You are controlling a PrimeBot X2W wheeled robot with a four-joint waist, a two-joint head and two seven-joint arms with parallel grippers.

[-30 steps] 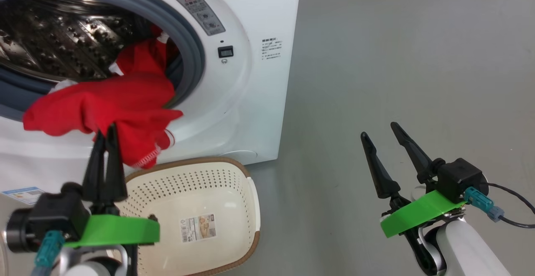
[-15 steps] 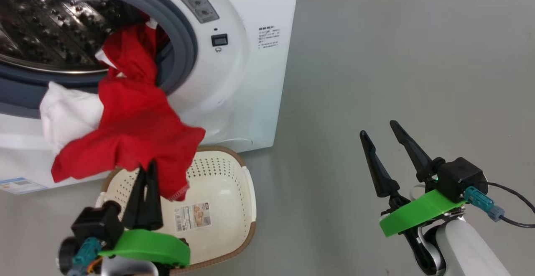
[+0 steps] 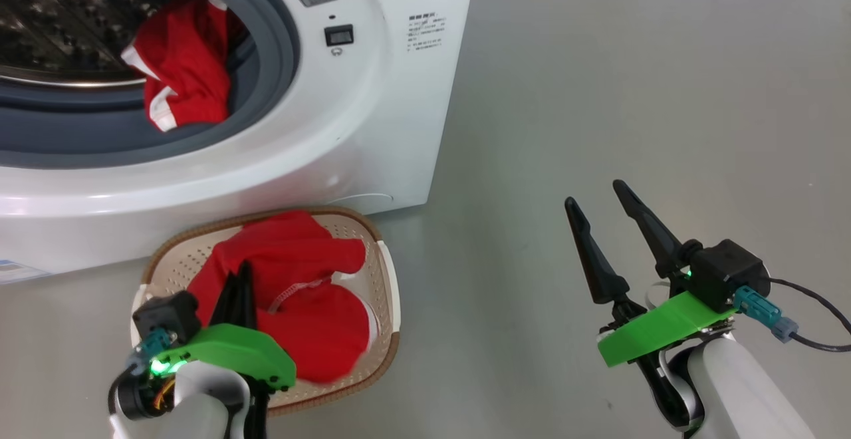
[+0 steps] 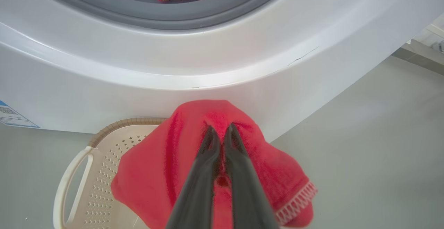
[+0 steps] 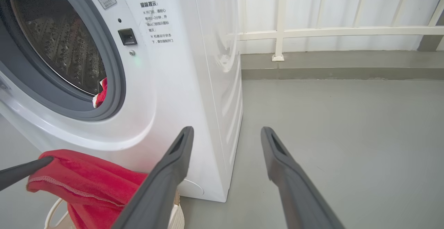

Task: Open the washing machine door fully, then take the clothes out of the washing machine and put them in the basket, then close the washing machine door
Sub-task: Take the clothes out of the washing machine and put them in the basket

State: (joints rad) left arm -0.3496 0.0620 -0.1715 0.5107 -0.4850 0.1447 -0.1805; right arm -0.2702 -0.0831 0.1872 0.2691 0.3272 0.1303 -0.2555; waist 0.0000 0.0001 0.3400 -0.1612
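washing machine (image 3: 372,113): one is standing
basket (image 3: 387,273): one is sitting
clothes (image 3: 183,73): two red pieces are showing
grippers: two are showing, left gripper (image 3: 239,269) and right gripper (image 3: 593,193)

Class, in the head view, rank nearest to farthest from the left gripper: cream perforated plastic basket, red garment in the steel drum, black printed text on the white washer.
1. Cream basket, directly beneath the left gripper.
2. Red garment in the drum, higher, slightly left.
3. Black printed text, upper right.

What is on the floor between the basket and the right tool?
Nothing. In the head view, the grey floor between the basket and the open right tool is bare.
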